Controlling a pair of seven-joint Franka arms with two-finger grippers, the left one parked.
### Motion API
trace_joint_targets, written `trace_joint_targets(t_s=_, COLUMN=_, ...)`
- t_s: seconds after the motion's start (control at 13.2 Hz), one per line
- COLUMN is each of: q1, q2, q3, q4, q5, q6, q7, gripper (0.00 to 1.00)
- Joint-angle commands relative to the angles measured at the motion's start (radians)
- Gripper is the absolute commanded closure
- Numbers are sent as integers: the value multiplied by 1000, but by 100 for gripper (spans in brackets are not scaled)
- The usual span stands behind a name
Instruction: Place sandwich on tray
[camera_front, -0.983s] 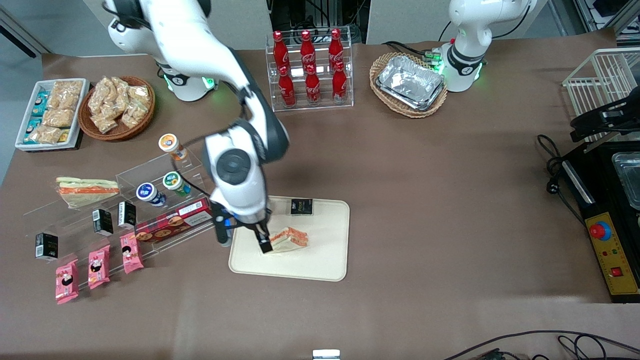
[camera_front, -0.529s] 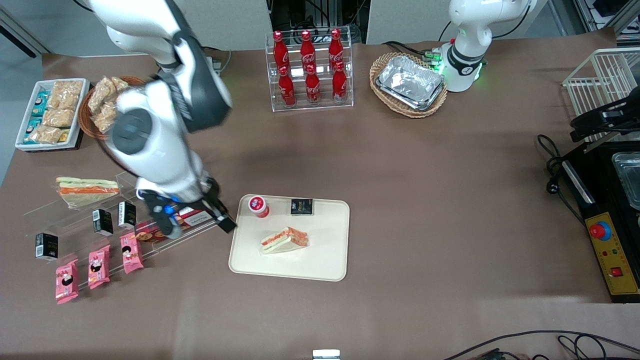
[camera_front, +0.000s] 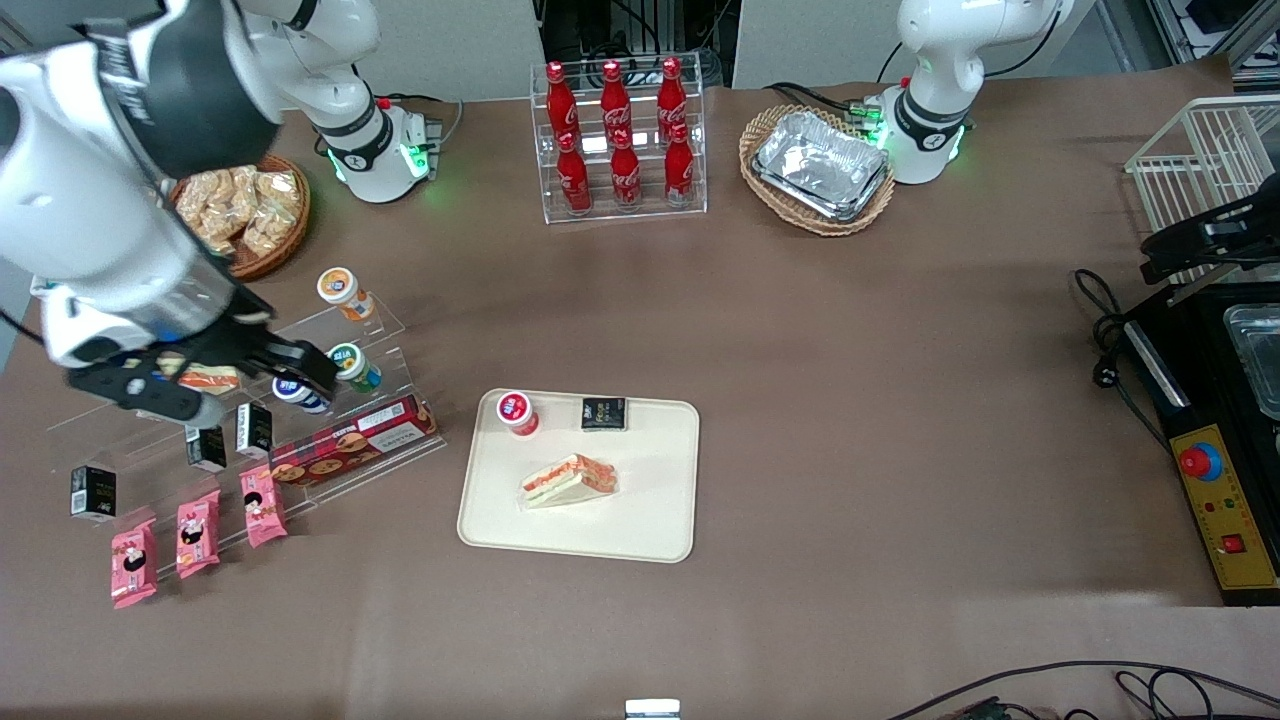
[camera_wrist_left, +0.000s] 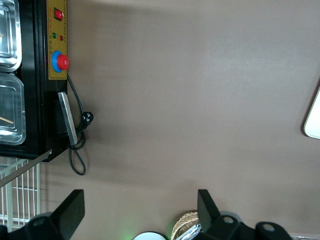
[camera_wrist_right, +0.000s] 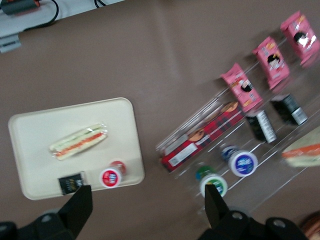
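Withdrawn from the cream-beige rectangular tray (camera_front: 640, 525), the open-fingered gripper (camera_front: 290, 365) hovers well apart; the plastic-wrapped triangular sandwich (camera_front: 568, 481) lies on it

Glossy clear plastic wrap over the sandwich (camera_front: 567, 481), lying on a smooth matt cream tray (camera_front: 650, 520) well apart from the matt black gripper (camera_front: 290, 365); far below that gripper, shiny transparent acrylic shelving (camera_front: 385, 320); underneath everything, a dull brown cloth-like table cover (camera_front: 850, 400).
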Motion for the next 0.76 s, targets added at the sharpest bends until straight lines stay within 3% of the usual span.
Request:
trace_joint_targets(t_s=0.0, q1=-117, q2=-85, q3=26, q4=-86, q5=-30, q6=5, q7=-270, gripper=0)
trace_joint_targets(t_s=0.53, q1=-200, q2=-113, q3=1, q4=-120, q5=-36, q6=40, q7=-503, gripper=0)
trace_joint_targets(t_s=0.68, q1=-219, q2=-105, q3=14, q4=-117, q5=-26, q6=39, q7=-496, gripper=0)
